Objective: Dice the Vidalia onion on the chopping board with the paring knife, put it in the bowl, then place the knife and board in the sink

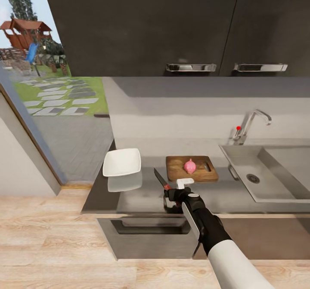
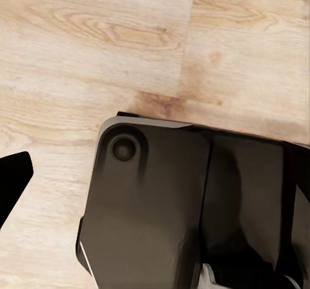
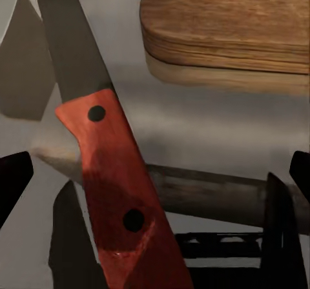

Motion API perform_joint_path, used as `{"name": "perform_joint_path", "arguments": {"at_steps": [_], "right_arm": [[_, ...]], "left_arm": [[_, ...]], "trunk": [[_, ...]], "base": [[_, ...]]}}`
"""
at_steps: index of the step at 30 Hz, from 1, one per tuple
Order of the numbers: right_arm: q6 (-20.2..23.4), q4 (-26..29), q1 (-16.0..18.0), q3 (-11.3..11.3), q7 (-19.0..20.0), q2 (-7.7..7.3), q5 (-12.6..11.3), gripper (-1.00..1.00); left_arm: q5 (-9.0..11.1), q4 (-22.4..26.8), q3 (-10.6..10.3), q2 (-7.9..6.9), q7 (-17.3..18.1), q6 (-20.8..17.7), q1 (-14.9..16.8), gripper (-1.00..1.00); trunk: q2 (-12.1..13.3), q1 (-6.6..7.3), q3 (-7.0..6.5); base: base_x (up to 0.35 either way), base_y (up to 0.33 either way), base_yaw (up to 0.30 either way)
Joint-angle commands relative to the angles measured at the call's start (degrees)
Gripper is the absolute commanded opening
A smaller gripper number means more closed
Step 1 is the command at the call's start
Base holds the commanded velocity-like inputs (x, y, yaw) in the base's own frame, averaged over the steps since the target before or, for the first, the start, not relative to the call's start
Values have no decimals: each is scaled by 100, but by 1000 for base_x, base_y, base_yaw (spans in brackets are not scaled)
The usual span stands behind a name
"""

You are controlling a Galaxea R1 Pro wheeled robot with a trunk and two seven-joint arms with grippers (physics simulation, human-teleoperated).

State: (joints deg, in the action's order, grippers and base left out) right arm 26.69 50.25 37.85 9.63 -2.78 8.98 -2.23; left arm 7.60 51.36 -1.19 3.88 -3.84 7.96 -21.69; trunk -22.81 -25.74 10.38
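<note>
The onion (image 1: 190,165) waits whole on the chopping board (image 1: 192,168). The right hand (image 1: 171,193), fingers spread wide, hovers over the paring knife (image 1: 160,179) on the worktop (image 1: 142,194), gripping nothing.

Glossy countertop (image 1: 142,194), wooden chopping board (image 1: 176,168)

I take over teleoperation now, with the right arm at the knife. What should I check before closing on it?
1. Onion on board: ok.
2. Knife handle between right hand fingers: ok.
3. Right hand shut on handle: not ok, fingers apart.
4. Knife lies flat on countertop: not ok, blade tilted up.
5. Bowl apart from knife: ok.
6. Left hand state: cannot tell.
</note>
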Motion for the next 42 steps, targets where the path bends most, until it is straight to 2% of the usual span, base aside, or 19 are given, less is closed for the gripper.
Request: {"name": "perform_joint_path", "arguments": {"at_steps": [1,12,42], "right_arm": [[30,8,4,13,-29,-1,-24,100],[30,10,5,13,-29,-1,-24,100],[30,6,4,13,-29,4,-24,100]], "left_arm": [[57,6,-13,-1,-20,12,-2,100],[57,6,-13,-1,-20,12,-2,100],[57,6,-13,-1,-20,12,-2,100]], "trunk": [[-11,-5,15],[-11,-5,65],[-11,-5,69]], "base": [[109,0,0],[73,0,0],[-13,12,0]]}}
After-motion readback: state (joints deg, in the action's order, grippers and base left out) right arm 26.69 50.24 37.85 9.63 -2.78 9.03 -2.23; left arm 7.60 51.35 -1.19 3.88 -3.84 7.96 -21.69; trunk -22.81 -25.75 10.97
